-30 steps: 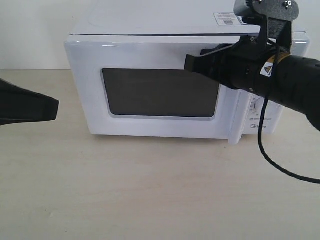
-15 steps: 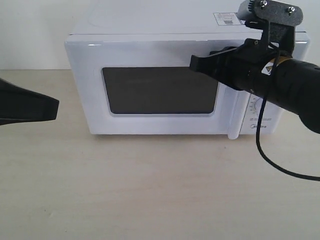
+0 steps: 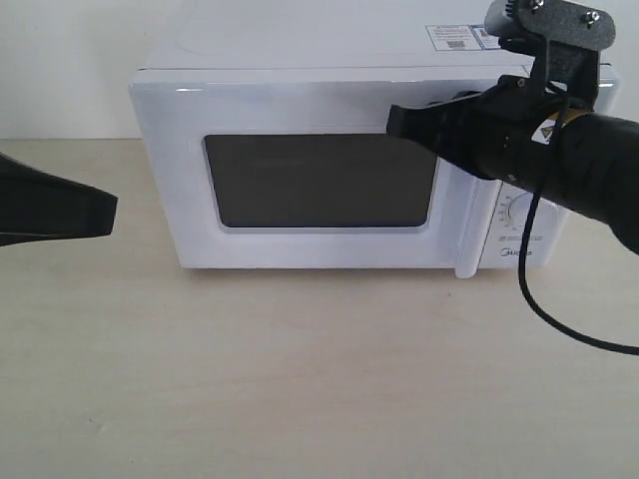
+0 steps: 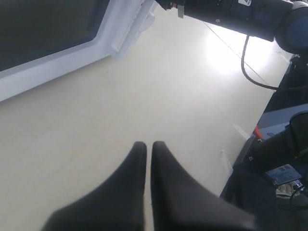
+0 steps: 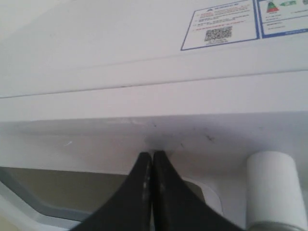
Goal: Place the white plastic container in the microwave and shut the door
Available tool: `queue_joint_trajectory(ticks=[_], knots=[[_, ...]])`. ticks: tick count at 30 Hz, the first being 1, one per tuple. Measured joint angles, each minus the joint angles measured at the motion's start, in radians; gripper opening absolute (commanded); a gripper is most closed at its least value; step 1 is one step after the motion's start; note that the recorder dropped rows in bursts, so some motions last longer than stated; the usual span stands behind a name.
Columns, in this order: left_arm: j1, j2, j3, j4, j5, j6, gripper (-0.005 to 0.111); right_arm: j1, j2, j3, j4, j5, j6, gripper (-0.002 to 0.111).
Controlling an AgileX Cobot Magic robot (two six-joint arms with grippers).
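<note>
Beige wooden table [image 3: 319, 379] carries the white boxy microwave [image 3: 300, 40]; its wide white door [image 3: 180, 180] looks shut, rigid, best pushed near the white bar handle [image 3: 465, 235]. White plastic container unseen, likely inside. Right fingers [image 5: 143, 185] pinched together on the door's top; left fingers [image 4: 127, 185] pinched, empty.

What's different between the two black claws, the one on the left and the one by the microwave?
The right gripper is lower, its tips at the top of the door; the left gripper sits higher, over the table, clear of the microwave. Both are black, pointed and shut.
</note>
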Motion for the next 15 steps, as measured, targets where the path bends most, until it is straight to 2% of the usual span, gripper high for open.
queue_joint_trajectory(ticks=[7, 15], knots=[[0.000, 0.000, 0.000, 0.000, 0.000, 0.000, 0.004, -0.005, -0.095, 0.000, -0.051, 0.151, 0.000, 0.000], [0.000, -0.016, 0.000, -0.013, -0.002, -0.002, 0.004, -0.005, -0.270, 0.000, -0.084, 0.418, -0.048, 0.000]])
